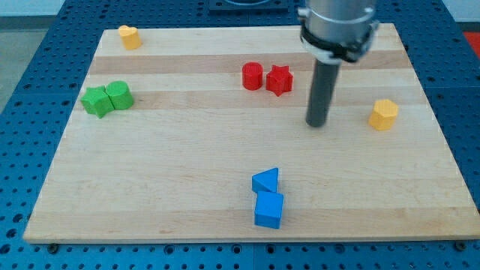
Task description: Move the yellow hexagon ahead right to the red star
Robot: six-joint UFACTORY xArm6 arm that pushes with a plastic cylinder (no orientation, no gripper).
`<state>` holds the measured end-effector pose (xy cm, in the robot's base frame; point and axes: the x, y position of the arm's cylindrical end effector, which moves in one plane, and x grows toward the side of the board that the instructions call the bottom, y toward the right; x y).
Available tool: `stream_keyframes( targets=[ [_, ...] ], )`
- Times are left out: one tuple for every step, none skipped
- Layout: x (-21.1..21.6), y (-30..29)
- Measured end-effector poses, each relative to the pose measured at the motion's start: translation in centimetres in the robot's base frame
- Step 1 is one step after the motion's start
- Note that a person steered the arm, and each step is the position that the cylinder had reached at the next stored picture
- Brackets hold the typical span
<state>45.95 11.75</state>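
Observation:
The yellow hexagon (384, 114) lies at the view's right side of the wooden board. The red star (279, 79) lies near the top centre, close to a red round block (253, 76) on its left. My tip (318, 124) rests on the board between them, right of and below the red star and well left of the yellow hexagon, touching neither.
A yellow heart-like block (130, 36) sits at the top left corner. A green star (96, 100) and a green round block touch at the left. A blue triangle (265, 181) and a blue cube (269, 209) sit at the bottom centre. The board (187, 165) is bordered by a blue perforated table.

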Motion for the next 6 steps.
stream_keyframes(
  targets=[
    [3.7, 4.5],
    [3.0, 9.7],
    [0.2, 11.4],
    [-1.0, 10.8],
    [-3.5, 10.7],
    [-4.5, 9.6]
  ],
)
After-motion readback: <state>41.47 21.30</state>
